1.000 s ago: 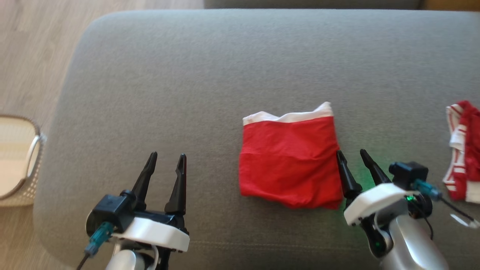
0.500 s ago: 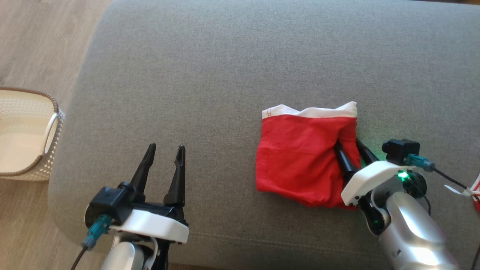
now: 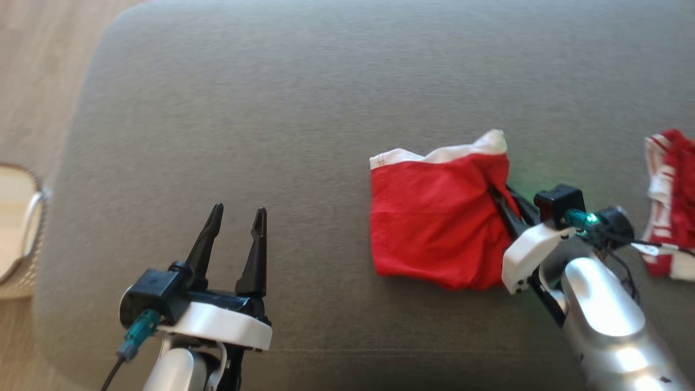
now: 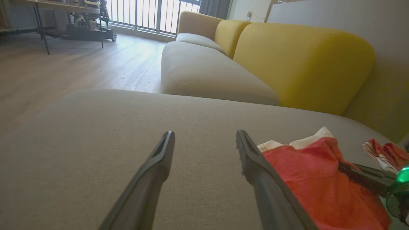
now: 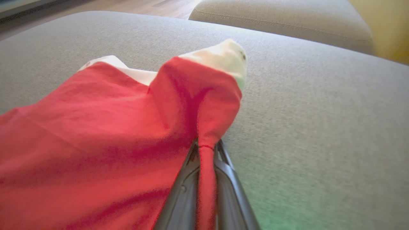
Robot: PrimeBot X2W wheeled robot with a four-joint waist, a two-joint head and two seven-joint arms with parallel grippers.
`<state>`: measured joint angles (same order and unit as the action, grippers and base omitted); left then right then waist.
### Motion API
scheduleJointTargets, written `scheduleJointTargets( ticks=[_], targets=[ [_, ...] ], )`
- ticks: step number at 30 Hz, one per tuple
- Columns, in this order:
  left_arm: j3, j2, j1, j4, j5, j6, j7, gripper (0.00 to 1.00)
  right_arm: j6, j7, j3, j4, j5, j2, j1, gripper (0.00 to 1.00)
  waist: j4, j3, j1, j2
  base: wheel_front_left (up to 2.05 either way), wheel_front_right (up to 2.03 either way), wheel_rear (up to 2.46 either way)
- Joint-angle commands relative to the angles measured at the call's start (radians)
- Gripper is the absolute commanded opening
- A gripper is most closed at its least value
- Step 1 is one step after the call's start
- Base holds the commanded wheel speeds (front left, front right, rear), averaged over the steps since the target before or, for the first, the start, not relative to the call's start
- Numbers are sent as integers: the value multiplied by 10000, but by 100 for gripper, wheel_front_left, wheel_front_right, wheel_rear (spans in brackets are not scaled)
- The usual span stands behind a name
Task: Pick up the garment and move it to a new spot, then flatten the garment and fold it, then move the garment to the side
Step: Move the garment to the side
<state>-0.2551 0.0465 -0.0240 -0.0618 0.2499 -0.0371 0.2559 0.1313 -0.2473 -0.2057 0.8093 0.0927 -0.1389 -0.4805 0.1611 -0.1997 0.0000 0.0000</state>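
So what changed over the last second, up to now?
The right tool slid in from beside the garment's right edge and shut on it; that edge is now bunched and pulled up. The left tool stayed open over the cushion, the garment's left part stayed lying flat, and the striped garment stayed at the far right. The head camera itself shifted a little.

Daylight streams from the far window (image 4: 153, 14), glaring off the wood floor (image 4: 134, 54). The head view is softly motion-blurred; a faint green glow tints the grey cushion (image 5: 281, 198).
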Motion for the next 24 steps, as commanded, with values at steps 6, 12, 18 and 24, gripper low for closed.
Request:
scheduleJointTargets(
  ticks=[6,12,18,24],
  targets=[
    [91,37,-622,475,-343,-262,59,100,-6,-56,-719,-1033,-1066,-383,-537,0,-1483,-183,0,0,0,0,0],
    [-376,37,-1052,449,-876,-604,59,100,-6,435,-1215,-1670,-1122,-1168,-1179,0,-2820,-641,0,0,0,0,0],
    [-671,275,-1757,497,-1570,-870,59,100,-6,772,-1284,-2377,-697,-2043,-2049,0,-4323,-1557,0,0,0,0,0],
    [-1005,1023,-2291,589,-1772,-924,59,100,-6,622,-945,-2299,-500,-2582,-2787,0,-5371,-2438,0,0,0,0,0]
  ],
)
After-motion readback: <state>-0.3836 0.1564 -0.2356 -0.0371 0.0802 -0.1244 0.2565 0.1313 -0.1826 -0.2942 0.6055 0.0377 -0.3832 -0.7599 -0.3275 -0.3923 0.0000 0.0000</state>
